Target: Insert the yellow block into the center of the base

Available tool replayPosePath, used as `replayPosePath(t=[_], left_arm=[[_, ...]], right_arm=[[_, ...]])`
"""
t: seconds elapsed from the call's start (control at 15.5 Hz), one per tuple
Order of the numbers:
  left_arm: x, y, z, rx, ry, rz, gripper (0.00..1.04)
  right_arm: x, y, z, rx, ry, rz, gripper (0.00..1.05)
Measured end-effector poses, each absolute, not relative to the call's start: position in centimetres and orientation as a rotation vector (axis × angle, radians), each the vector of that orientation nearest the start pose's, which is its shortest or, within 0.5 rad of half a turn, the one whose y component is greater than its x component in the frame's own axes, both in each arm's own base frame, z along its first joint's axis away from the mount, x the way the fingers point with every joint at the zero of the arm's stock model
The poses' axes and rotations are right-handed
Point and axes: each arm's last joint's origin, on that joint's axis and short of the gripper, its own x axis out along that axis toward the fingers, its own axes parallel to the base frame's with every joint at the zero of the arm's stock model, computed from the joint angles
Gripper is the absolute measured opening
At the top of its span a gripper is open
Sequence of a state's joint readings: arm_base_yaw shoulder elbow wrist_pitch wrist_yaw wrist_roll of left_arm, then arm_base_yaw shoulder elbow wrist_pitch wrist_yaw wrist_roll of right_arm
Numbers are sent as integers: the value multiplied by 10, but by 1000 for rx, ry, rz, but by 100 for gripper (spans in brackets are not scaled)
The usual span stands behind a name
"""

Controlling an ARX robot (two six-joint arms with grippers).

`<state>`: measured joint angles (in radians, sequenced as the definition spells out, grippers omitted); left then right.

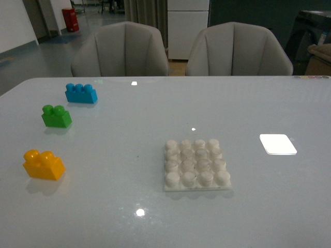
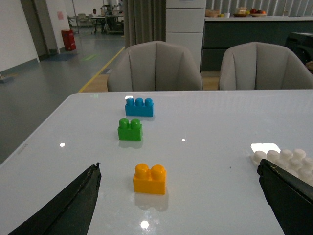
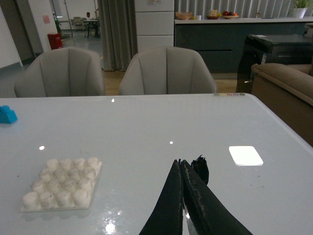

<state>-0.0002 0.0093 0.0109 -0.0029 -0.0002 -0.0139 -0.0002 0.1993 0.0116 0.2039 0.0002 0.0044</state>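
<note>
The yellow block [image 1: 44, 164] rests upright on the white table at the near left, its two studs up. In the left wrist view the yellow block [image 2: 149, 178] lies between and a little beyond my wide-open left gripper [image 2: 178, 169], touching neither finger. The white studded base [image 1: 196, 165] lies flat near the table's middle; the base [image 2: 288, 160] shows partly behind one left finger, and the base [image 3: 62, 184] shows whole off to the side of my right gripper [image 3: 180, 162]. The right gripper is shut and holds nothing. Neither arm appears in the front view.
A green two-stud brick [image 1: 56, 116] and a blue three-stud brick [image 1: 81, 93] stand beyond the yellow block on the left. A bright glare patch [image 1: 277, 144] lies right of the base. Two grey chairs [image 1: 121, 49] stand behind the far table edge.
</note>
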Motion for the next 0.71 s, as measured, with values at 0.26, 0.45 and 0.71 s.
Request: replayPosePath(t=[0.26, 0.45, 0.71], left_arm=[[98, 0, 166, -14, 2, 0, 98], [98, 0, 166, -14, 2, 0, 98], [98, 0, 166, -14, 2, 0, 98]], right_arm=[[98, 0, 167, 4, -1, 0, 2], [97, 0, 167, 3, -7, 0, 2], [97, 0, 167, 3, -4, 0, 2]])
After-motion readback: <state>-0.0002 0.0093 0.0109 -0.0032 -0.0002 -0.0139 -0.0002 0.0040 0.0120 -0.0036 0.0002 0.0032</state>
